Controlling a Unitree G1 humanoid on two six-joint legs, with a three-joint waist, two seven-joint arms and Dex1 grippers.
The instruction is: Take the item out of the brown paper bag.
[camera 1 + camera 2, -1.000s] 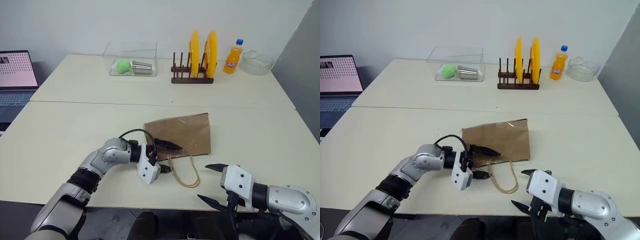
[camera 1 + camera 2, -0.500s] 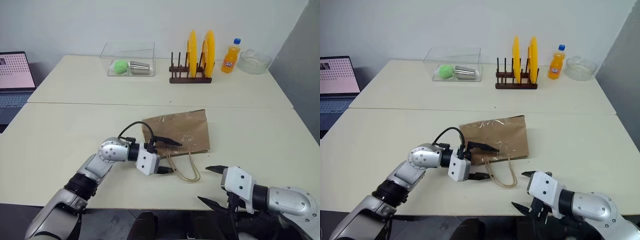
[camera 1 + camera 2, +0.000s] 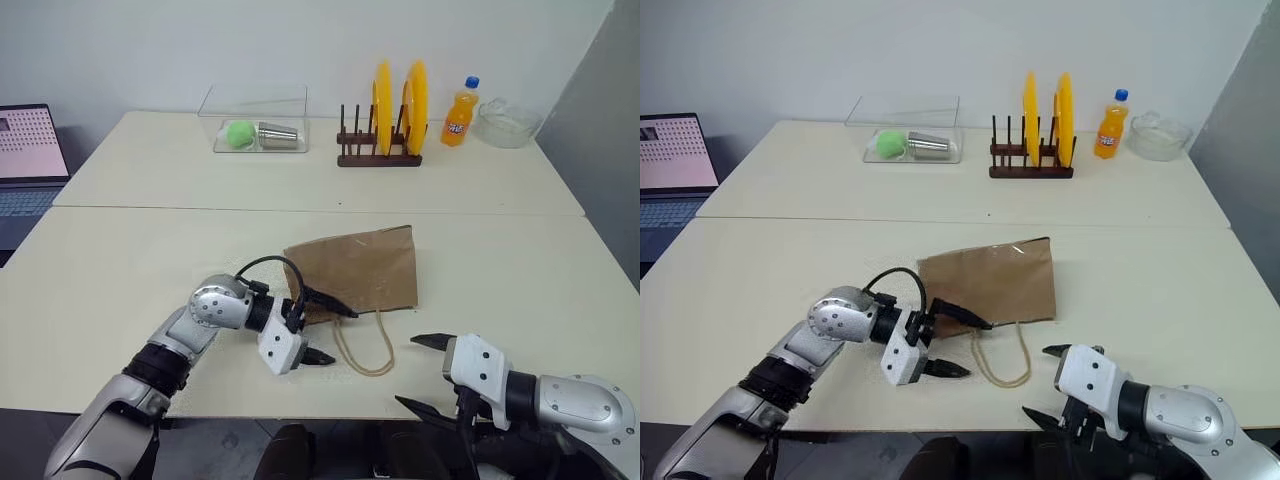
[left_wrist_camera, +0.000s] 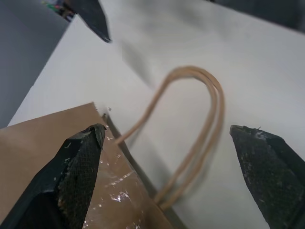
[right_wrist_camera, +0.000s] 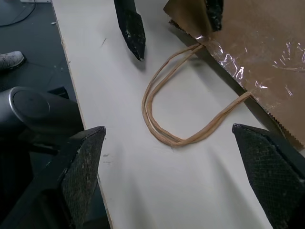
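Now the left pincer hovers at the mouth of the brown paper bag, jaws spread wide, holding nothing.
Left to right: one finger lies over the bag's near corner, the other beside the cord handles. Risk: closing here could snag a handle or pinch paper and drag the whole bag across the tabletop. The item isn't visible, presumably inside the bag. Right pincer waits wide open, empty, near the tabletop's front edge.
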